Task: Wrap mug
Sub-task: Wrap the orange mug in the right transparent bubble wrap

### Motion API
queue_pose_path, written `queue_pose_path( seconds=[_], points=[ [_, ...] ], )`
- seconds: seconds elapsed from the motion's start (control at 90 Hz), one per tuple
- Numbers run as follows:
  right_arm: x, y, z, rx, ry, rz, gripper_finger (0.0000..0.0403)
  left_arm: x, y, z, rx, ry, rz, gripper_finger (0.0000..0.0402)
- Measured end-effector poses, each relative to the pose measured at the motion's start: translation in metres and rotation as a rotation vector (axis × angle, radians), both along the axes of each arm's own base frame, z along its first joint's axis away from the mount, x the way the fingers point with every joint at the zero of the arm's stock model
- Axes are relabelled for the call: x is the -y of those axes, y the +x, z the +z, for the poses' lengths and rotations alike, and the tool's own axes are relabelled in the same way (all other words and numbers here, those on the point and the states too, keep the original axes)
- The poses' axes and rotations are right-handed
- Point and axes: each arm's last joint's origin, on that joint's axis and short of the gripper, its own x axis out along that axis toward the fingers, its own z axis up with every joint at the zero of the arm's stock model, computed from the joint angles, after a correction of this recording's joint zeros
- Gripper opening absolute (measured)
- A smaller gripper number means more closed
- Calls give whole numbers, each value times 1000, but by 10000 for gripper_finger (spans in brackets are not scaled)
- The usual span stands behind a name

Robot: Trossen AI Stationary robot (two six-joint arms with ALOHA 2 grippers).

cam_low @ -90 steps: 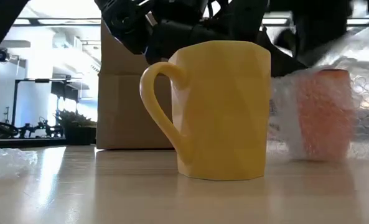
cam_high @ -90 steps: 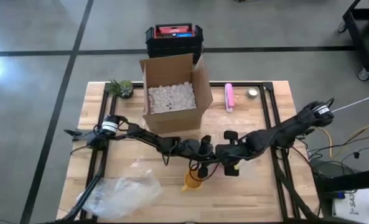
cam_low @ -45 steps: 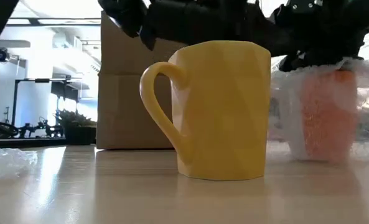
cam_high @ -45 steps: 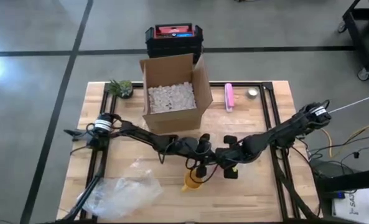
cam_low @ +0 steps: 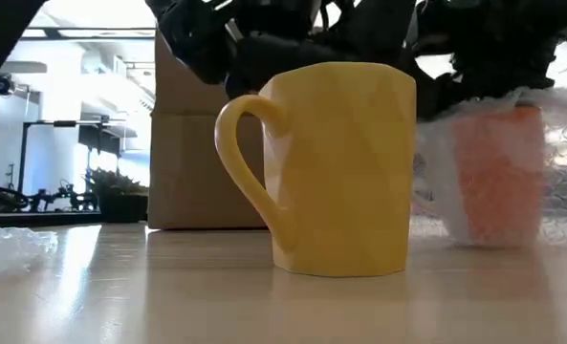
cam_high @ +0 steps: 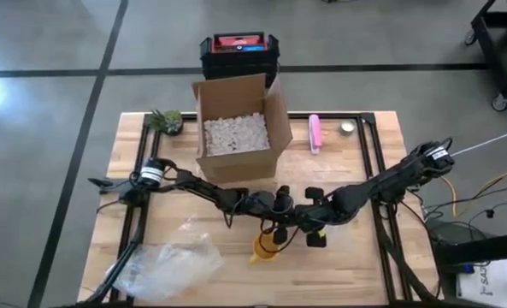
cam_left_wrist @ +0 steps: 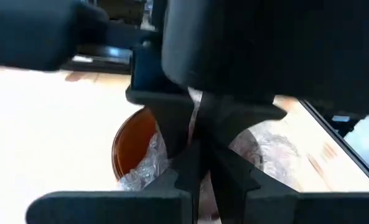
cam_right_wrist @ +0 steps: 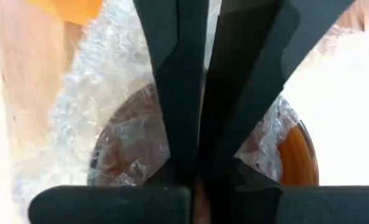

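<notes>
An orange mug (cam_low: pixel 493 172) stands upright on the table, swathed in bubble wrap (cam_low: pixel 436 182). Its brown inside shows in the left wrist view (cam_left_wrist: pixel 129 149) and the right wrist view (cam_right_wrist: pixel 296 163). My left gripper (cam_high: pixel 287 216) and my right gripper (cam_high: pixel 303 217) meet tip to tip just above the mug's mouth, both shut. A bare yellow mug (cam_high: pixel 266 248) stands on its base nearer the table's front edge, touched by neither gripper; it fills the middle of the low view (cam_low: pixel 336 172). My left gripper pinches bunched bubble wrap (cam_left_wrist: pixel 148 167) over the orange mug's mouth, slanting down from the table's left. The fingers themselves hide the pinched spot. The wrap drapes over the standing mug. My right gripper pinches the same bunch of wrap (cam_right_wrist: pixel 134 140) above the mug's mouth, slanting down from the table's right. Its fingertips stand against the left gripper's tips. Whether it has one layer or several, I cannot tell.
An open cardboard box (cam_high: pixel 236 133) of packing peanuts stands at the back centre. Around it are a small plant (cam_high: pixel 166 120), a pink object (cam_high: pixel 315 133) and a small round tin (cam_high: pixel 347 127). Loose bubble wrap (cam_high: pixel 172 261) lies at the front left.
The wrap's loose upper part, which stood high beside the orange mug, has been drawn down over the mug's top. My right gripper has come down and a little toward the table's left, onto the mug. The mug itself has stayed in place.
</notes>
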Motion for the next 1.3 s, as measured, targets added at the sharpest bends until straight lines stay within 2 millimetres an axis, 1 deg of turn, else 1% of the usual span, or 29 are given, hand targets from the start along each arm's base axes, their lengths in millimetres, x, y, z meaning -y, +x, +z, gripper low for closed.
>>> queue_pose_path(
  seconds=[0.211,0.322,0.422,0.533,0.633,0.711,0.811,0.911,1.067,1.122,1.189,1.3],
  points=[
    [-2,4,34,-48,-15,8,0,-1,0,-1,-12,3,7,20],
    [-2,7,54,-2,-9,4,0,-2,0,-3,-17,11,17,20],
    [-1,5,59,9,-9,3,0,-2,-1,-6,-31,11,18,20],
    [-1,4,57,11,-11,2,0,-2,-1,-8,-39,10,19,20],
    [1,0,45,-24,-24,-5,0,-2,-1,-6,-40,8,19,20],
    [2,-3,37,-52,-34,-12,0,-2,-3,-1,-33,13,17,20],
    [3,-6,34,-64,-35,-22,0,-3,-4,9,-8,13,16,20],
    [2,-9,38,-54,-26,-17,0,-3,-5,18,26,8,15,20],
    [3,-15,54,-1,7,-20,0,-2,-5,23,45,-4,17,20],
    [3,-20,54,5,16,-37,0,-2,-6,28,59,-13,18,20],
    [1,-26,47,-7,18,-44,0,-2,-7,35,75,-21,18,20],
    [-4,-34,26,-20,26,-58,0,-1,-5,42,90,-26,16,20]
  ],
)
